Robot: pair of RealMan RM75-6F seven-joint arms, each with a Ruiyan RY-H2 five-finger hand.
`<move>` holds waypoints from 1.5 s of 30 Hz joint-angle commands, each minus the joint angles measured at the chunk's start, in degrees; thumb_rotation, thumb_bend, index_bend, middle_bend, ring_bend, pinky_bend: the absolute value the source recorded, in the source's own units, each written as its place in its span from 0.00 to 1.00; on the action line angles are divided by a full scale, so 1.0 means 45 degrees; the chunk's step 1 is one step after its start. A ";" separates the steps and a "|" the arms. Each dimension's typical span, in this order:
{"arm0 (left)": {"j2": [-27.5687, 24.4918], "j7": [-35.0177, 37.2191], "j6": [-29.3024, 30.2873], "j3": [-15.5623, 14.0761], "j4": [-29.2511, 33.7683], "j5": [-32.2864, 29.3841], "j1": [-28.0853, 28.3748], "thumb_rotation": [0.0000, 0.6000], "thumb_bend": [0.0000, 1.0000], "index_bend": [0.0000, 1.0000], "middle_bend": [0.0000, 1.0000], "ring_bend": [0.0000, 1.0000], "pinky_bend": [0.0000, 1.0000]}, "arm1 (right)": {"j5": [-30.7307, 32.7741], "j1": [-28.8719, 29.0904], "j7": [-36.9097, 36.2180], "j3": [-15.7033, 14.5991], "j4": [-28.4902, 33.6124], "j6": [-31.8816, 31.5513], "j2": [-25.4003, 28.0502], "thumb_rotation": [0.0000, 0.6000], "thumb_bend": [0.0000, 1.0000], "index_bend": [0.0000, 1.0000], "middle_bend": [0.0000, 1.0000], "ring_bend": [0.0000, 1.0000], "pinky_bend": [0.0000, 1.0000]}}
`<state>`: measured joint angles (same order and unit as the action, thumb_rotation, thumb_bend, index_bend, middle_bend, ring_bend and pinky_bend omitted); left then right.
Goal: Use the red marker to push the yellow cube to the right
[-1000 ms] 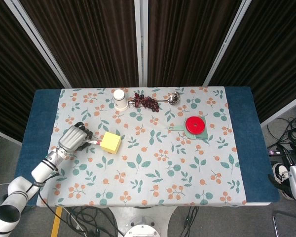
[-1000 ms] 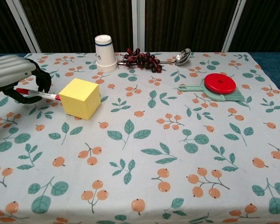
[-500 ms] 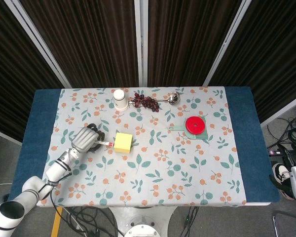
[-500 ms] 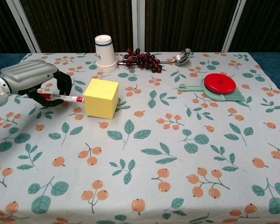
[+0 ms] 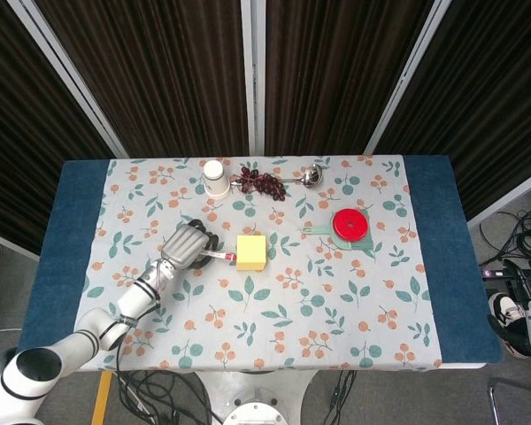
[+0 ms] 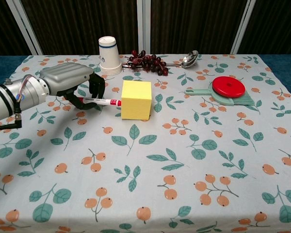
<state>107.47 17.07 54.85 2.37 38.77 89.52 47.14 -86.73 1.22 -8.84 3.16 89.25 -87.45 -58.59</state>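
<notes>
A yellow cube (image 5: 251,251) (image 6: 136,99) stands on the patterned tablecloth, left of centre. My left hand (image 5: 186,244) (image 6: 70,81) sits just to its left and grips a red marker (image 5: 219,256) (image 6: 101,102). The marker lies level, its red tip touching the cube's left face. My right hand shows only at the right edge of the head view.
At the back stand an upturned white paper cup (image 5: 215,178) (image 6: 109,55), a bunch of dark grapes (image 5: 264,183) (image 6: 148,62) and a metal spoon (image 5: 311,175) (image 6: 188,59). A red disc on a green holder (image 5: 351,227) (image 6: 228,87) lies to the cube's right.
My left hand has swept to the right with the marker, and the yellow cube has slid right ahead of the tip and turned squarer to the table.
</notes>
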 commanded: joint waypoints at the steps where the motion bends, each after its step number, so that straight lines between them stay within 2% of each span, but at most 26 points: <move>1: 0.0039 -0.0116 -0.0122 0.0123 0.0112 -0.0131 0.0124 1.00 0.42 0.63 0.69 0.46 0.27 | 0.0001 0.0003 -0.0059 0.0009 -0.0052 0.0006 -0.0017 1.00 0.12 0.08 0.21 0.03 0.12; 10: -0.0854 -0.0947 -0.0046 0.0074 0.0819 -0.0681 -0.0602 1.00 0.42 0.63 0.69 0.46 0.27 | -0.0115 0.0088 -0.0350 0.0011 -0.0322 0.0082 -0.0115 1.00 0.12 0.07 0.21 0.03 0.12; 15: -0.1077 -0.1297 -0.0443 0.0241 0.1370 -0.1114 -0.0686 1.00 0.42 0.63 0.69 0.46 0.27 | -0.0144 0.0091 -0.0494 0.0004 -0.0478 0.0072 -0.0190 1.00 0.12 0.08 0.21 0.03 0.12; 27: -0.0248 -0.1853 -0.1776 0.1345 0.1544 -0.2037 0.0526 1.00 0.42 0.63 0.69 0.46 0.27 | -0.0090 -0.0025 -0.0517 -0.0007 -0.0467 -0.0037 -0.0078 1.00 0.12 0.07 0.21 0.03 0.12; 38: 0.0601 -0.2794 -0.2753 0.1972 0.1387 -0.2556 0.1735 1.00 0.42 0.63 0.69 0.46 0.27 | -0.0043 -0.0002 -0.0527 0.0008 -0.0456 0.0054 0.0014 1.00 0.12 0.08 0.21 0.03 0.12; 45: 0.1037 -0.3763 -0.3125 0.2381 0.1913 -0.3070 0.2333 1.00 0.42 0.63 0.69 0.46 0.27 | -0.0045 -0.0023 -0.0621 -0.0012 -0.0514 0.0065 0.0037 1.00 0.12 0.08 0.21 0.03 0.12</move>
<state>111.74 0.85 41.10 12.68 46.75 76.22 57.15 -86.94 1.13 -11.63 3.11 86.93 -87.15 -58.42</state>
